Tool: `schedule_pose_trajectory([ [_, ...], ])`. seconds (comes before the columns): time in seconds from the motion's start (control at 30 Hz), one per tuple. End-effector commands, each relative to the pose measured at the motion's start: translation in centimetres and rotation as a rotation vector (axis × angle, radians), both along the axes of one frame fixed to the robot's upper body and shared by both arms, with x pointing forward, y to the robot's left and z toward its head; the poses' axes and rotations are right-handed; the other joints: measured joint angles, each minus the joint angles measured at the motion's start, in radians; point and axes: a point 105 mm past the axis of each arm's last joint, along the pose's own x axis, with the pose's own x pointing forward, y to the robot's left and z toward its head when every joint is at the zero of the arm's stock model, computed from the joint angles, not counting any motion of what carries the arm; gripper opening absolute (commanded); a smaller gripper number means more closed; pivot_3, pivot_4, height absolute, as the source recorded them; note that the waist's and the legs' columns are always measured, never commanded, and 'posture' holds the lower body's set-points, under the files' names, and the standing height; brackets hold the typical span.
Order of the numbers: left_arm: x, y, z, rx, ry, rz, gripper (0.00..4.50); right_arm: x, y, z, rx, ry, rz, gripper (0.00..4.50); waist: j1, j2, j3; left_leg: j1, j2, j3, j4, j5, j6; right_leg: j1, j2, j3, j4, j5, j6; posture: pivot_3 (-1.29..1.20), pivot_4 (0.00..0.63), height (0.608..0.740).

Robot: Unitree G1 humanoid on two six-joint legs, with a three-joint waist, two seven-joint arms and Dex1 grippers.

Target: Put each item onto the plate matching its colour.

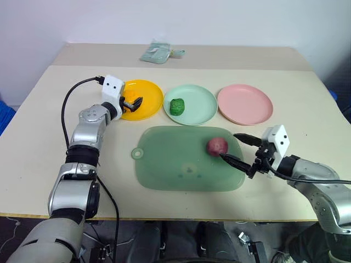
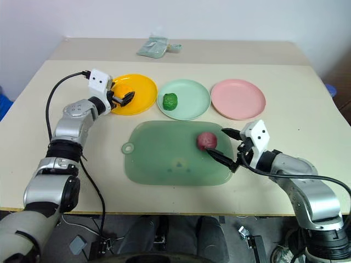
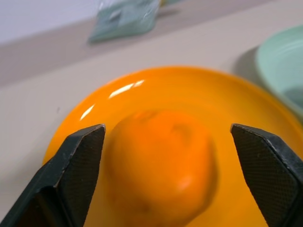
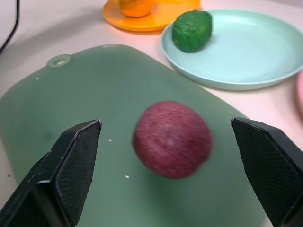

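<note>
nearest the head camera, the right gripper (image 1: pixel 241 148) reaches over the right edge of the translucent green mat (image 1: pixel 170 164), its two black fingers spread wide with the maroon item (image 1: pixel 217 146) lying between and just ahead of them, apart from both and not yet held. that item rests on the mat's far right part, while its pink plate (image 1: pixel 245 104) stands bare beyond the mat at the right end of the row

on the far left the left gripper (image 1: pixel 133 103) hangs over the yellow-orange plate (image 1: pixel 148 96), jaws wide apart; the orange item (image 3: pixel 161 165) sits on that plate between the fingers with a gap on each side, so it looks released. the dark green item (image 1: pixel 176 106) lies on the mint green plate (image 1: pixel 192 104) in the middle

judging by this, two of three are placed and the maroon one is left. being round, it could roll off toward the mat's edge if one finger meets it before the other, or squirt out of an off-centre pinch. carrying it to the pink plate, the arm passes near the mint plate's rim and could nudge it. pulling the left gripper back carelessly could clip the orange item and roll it off its plate
</note>
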Motion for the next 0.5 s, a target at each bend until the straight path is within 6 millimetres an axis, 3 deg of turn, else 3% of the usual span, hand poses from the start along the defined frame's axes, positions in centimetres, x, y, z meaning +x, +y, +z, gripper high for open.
schedule_pose_trajectory([
  [0.03,-2.8,-1.7,2.9,-0.028,-0.128,-0.181,4.45,0.8,1.2,1.0,-0.013,-0.082,-0.006,4.5,-0.004,0.0,0.0,0.0,0.0,0.0,0.0,0.0,0.0,0.0,0.0,0.0,0.0,0.0,0.0,0.0,0.15,0.74],
  [0.1,-6.4,-4.3,2.1,-0.022,-0.088,-0.416,4.45,1.7,1.7,0.3,-0.048,-0.084,-0.021,4.5,-0.015,0.0,0.0,0.0,0.0,0.0,0.0,0.0,0.0,0.0,0.0,0.0,0.0,0.0,0.0,0.0,0.15,0.74],
  [0.17,-10.6,-6.8,0.0,0.067,-0.019,-0.65,4.45,2.4,1.9,-0.5,-0.091,-0.07,-0.029,4.5,-0.023,0.001,-0.001,0.0,0.0,0.0,-0.001,0.0,0.0,0.0,0.0,0.0,0.0,0.0,0.0,0.0,0.15,0.74],
  [0.27,-14.0,-8.6,-2.5,0.133,0.092,-0.809,4.45,3.6,1.6,-1.4,-0.121,-0.06,-0.073,4.5,-0.022,0.001,-0.001,0.0,0.0,0.0,-0.001,0.0,-0.001,0.0,-0.001,0.0,-0.002,0.0,0.0,0.0,0.15,0.74],
  [0.37,-16.1,-10.1,-3.4,0.13,0.134,-0.89,4.5,3.9,1.6,-1.4,-0.123,-0.069,-0.078,3.58,-0.022,0.001,-0.001,0.0,0.0,0.0,-0.001,0.001,-0.002,0.0,0.0,0.0,-0.001,0.0,-0.001,0.0,0.15,0.74],
  [0.43,-16.5,-10.6,-3.5,0.116,0.141,-0.9,4.5,3.8,1.7,-0.6,-0.111,-0.098,-0.074,2.72,-0.023,0.001,-0.001,0.0,0.0,0.0,-0.001,0.001,-0.002,0.0,0.0,0.001,-0.001,0.0,-0.001,0.0,0.15,0.74],
  [0.5,-16.6,-10.9,-3.4,0.098,0.137,-0.889,4.5,4.2,1.7,0.6,-0.089,-0.15,-0.086,2.38,-0.023,0.001,-0.001,0.0,0.0,0.0,-0.001,0.001,-0.001,0.0,0.0,0.001,-0.001,0.0,-0.001,0.0,0.15,0.74],
])
